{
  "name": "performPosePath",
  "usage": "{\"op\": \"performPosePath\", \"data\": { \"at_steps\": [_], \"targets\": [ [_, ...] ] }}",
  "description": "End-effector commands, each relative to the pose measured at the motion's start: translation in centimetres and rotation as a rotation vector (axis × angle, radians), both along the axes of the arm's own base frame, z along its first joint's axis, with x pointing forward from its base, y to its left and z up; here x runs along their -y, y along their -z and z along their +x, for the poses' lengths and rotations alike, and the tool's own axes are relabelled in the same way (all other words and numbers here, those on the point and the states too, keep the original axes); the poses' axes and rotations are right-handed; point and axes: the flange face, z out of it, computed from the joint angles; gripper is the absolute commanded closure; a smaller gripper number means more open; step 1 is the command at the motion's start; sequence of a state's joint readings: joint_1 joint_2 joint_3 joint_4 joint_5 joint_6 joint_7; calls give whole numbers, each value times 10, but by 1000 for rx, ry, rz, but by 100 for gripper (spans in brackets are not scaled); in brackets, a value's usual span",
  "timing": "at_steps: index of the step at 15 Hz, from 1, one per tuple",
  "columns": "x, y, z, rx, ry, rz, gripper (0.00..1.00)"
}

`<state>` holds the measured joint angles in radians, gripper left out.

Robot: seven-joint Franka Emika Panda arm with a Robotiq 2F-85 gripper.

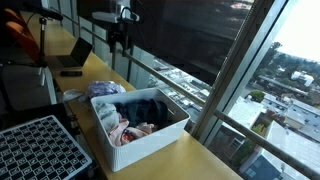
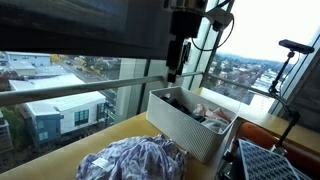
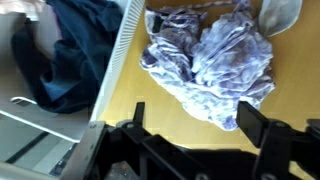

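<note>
- A wide window [image 1: 215,45] of tinted glass in pale grey metal framing is seen behind the tabletop in both exterior views. A pale round rail [image 2: 70,92] runs across it.
- The tabletop [image 1: 205,160] is a smooth slab of yellowish wood with a faint sheen. In the wrist view [image 3: 150,120] its bare surface shows as plain and unmarked.
- A white rectangular basket [image 1: 150,140] is set on the tabletop. Its walls are straight and finely ribbed, plastic by the look of them, and the rim is thin; the ribbing shows best in an exterior view [image 2: 185,130]. In the wrist view one wall [image 3: 115,60] crosses the picture at a slant.
- A black-and-white board [image 1: 40,150] with a regular grid of small square cells lies just beside the basket, and its corner is also caught in an exterior view [image 2: 275,165].
- A crumpled cloth [image 3: 215,60], thin, soft and heavily wrinkled, mottled in lilac and white, is heaped on the tabletop just outside the basket wall. It is seen as a low rumpled mound in both exterior views [image 1: 80,94] [image 2: 135,160].
- A dark blue garment [image 3: 75,55] of matte fabric lies loosely folded inside the basket, with pinkish pieces of fabric [image 1: 125,127] bunched beside it.
- The pincer [image 3: 192,110], black and angular, is held spread wide, with nothing gripped between its fingers. It hangs well above the tabletop, over the crumpled cloth and apart from it, as both exterior views show [image 1: 121,48] [image 2: 172,72].
</note>
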<state>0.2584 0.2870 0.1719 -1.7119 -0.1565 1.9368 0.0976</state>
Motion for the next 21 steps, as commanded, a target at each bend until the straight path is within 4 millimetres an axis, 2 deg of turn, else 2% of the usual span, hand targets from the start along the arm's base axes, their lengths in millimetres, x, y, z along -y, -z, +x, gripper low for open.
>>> {"op": "performPosePath", "data": {
  "at_steps": [1, 3, 4, 5, 7, 9, 11, 15, 18, 21],
  "targets": [
    [96, -26, 18, 61, 100, -21, 0],
    [160, -27, 26, 68, 175, -25, 0],
    [190, -21, 28, 66, 206, -25, 0],
    [211, -12, 28, 58, 235, -22, 0],
    [245, 15, 25, 38, 284, -27, 0],
    [264, 49, 11, -11, 324, -37, 0],
    [268, 82, -8, -66, 338, -37, 0],
    [249, 138, -37, -112, 303, -35, 0],
    [245, 176, -53, -106, 279, -33, 0],
    [249, 211, -59, -90, 263, -32, 0]
  ]
}}
